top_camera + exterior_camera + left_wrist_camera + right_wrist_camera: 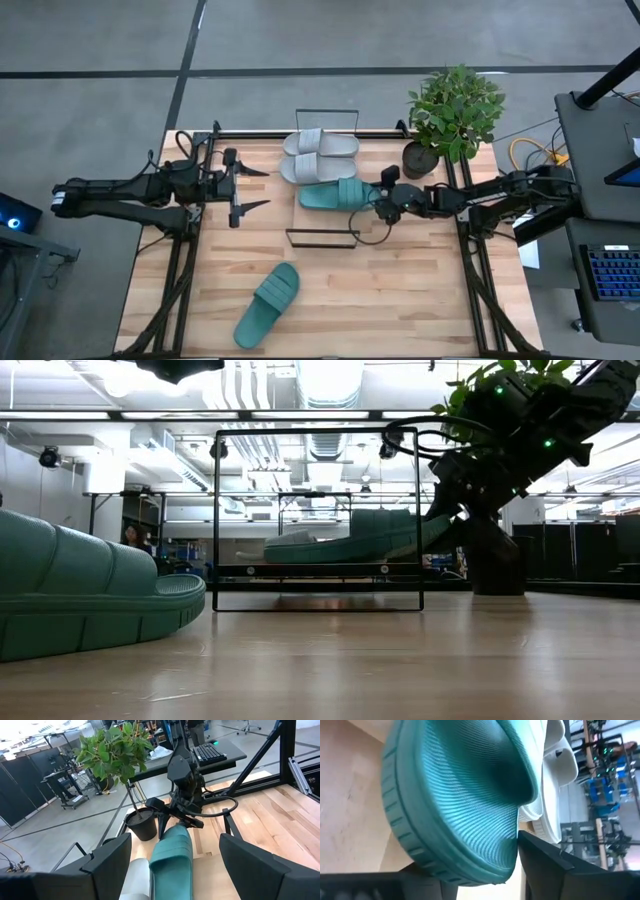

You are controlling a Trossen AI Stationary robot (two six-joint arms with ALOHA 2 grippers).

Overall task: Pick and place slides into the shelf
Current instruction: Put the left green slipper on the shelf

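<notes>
A teal slide (335, 195) lies on the shelf (322, 238) beside the two pale grey slides (315, 155), which rest sole-down on it. In the low view the teal slide (345, 540) lies on the shelf's board with its end toward my right gripper raised. My right gripper (373, 203) is open at that end, with one finger on either side of the toe (470, 820). The other teal slide (268, 303) lies sole-down on the table near the front. My left gripper (258, 190) waits open and level, left of the shelf. My right gripper stands open around the teal slide's toe end (505, 855), coming from the table's right and slanting down. One finger (540, 855) is close against the toe's rim; whether it touches cannot be told.
A potted plant (455, 110) stands at the table's far right corner, just behind my right arm. The shelf's black wire ends (327, 120) rise at its far and near sides. Bare tabletop lies to the front right (400, 300).
</notes>
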